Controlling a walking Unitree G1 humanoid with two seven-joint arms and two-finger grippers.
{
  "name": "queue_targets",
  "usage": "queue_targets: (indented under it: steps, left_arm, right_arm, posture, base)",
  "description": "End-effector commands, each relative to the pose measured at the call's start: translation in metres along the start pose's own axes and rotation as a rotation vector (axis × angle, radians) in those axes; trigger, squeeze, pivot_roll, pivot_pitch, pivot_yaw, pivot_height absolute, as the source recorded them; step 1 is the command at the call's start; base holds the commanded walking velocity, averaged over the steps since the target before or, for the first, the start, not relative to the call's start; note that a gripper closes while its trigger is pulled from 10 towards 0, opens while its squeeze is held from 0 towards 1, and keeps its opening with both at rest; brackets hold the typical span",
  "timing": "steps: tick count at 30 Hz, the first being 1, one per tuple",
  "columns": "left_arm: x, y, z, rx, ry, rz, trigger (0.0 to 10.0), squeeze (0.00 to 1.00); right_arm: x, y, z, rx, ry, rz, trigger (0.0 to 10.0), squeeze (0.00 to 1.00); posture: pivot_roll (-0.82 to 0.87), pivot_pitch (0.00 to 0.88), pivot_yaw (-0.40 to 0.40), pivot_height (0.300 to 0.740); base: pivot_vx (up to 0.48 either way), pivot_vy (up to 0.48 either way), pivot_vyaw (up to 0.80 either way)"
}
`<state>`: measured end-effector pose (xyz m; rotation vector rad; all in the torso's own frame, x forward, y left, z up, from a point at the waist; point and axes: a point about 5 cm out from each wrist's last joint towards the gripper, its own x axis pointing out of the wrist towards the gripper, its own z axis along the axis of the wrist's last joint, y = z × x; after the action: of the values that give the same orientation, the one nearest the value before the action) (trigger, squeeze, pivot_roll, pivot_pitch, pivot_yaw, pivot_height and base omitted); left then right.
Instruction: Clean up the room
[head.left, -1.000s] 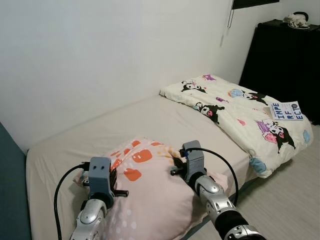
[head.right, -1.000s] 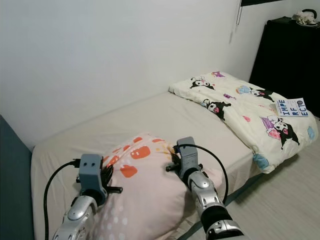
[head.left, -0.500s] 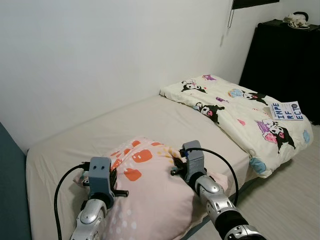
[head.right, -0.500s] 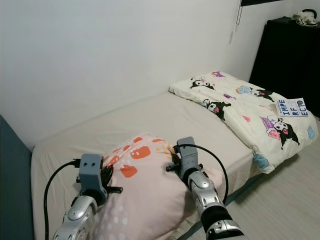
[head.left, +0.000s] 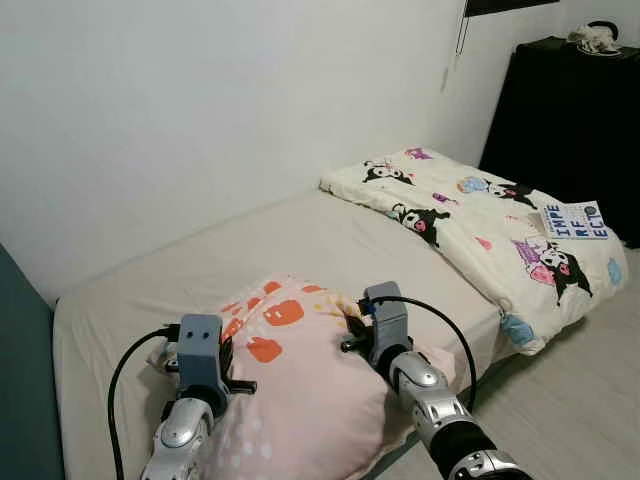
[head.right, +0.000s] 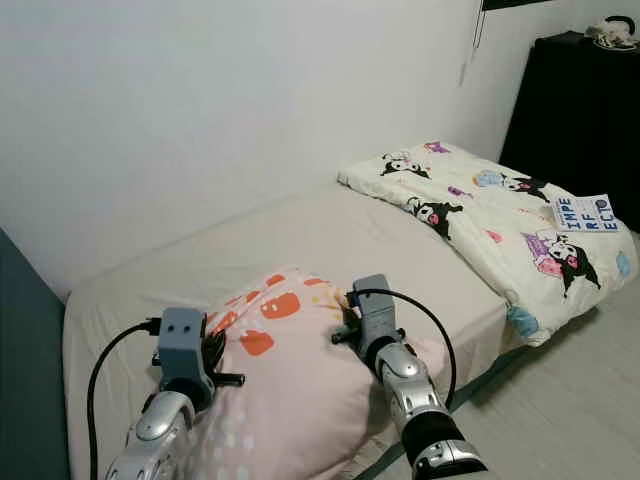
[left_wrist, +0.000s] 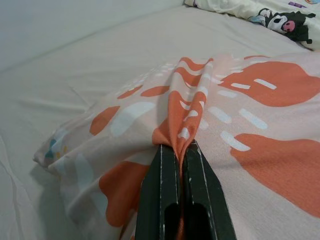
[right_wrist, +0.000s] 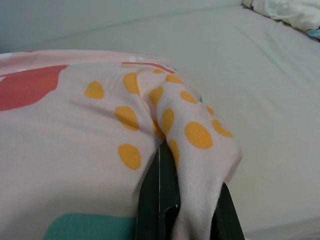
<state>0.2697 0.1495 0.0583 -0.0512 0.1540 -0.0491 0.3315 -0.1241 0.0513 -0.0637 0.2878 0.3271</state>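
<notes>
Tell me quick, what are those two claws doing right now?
Left gripper: shut on a fold of the pink fabric pillow with orange patches.
Right gripper: shut on the same pillow's yellow-dotted corner.

Home bedroom, bed (head.left: 330, 240), cartoon-print duvet (head.left: 480, 225), black dresser (head.left: 570, 120)

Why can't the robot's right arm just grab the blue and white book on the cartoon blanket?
Probably not from here. The right claw is shut on the pink pillow, and the book lies far across the bed on the cartoon blanket.
</notes>
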Motion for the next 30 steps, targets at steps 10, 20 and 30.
queue_targets:
  steps: [10, 20, 30]
  left_arm:
    - [0.003, 0.011, 0.007, 0.008, -0.024, 0.061, 10.0, 0.0]
    - [0.004, 0.014, 0.007, 0.02, -0.02, 0.066, 10.0, 0.0]
    - [0.006, 0.017, 0.008, 0.053, -0.004, 0.035, 10.0, 0.0]
  right_arm:
    - [0.003, -0.005, 0.01, -0.034, -0.036, -0.022, 10.0, 0.0]
    - [0.003, -0.002, 0.006, -0.008, -0.021, -0.028, 10.0, 0.0]
    - [0.001, 0.0, -0.002, 0.023, -0.006, -0.052, 10.0, 0.0]
  posture:
    - [-0.06, 0.0, 0.003, 0.74]
    - [-0.06, 0.0, 0.017, 0.74]
    - [-0.05, 0.0, 0.05, 0.74]
  base:
    - [0.0, 0.0, 0.0]
    - [0.0, 0.0, 0.0]
    - [0.0, 0.0, 0.0]
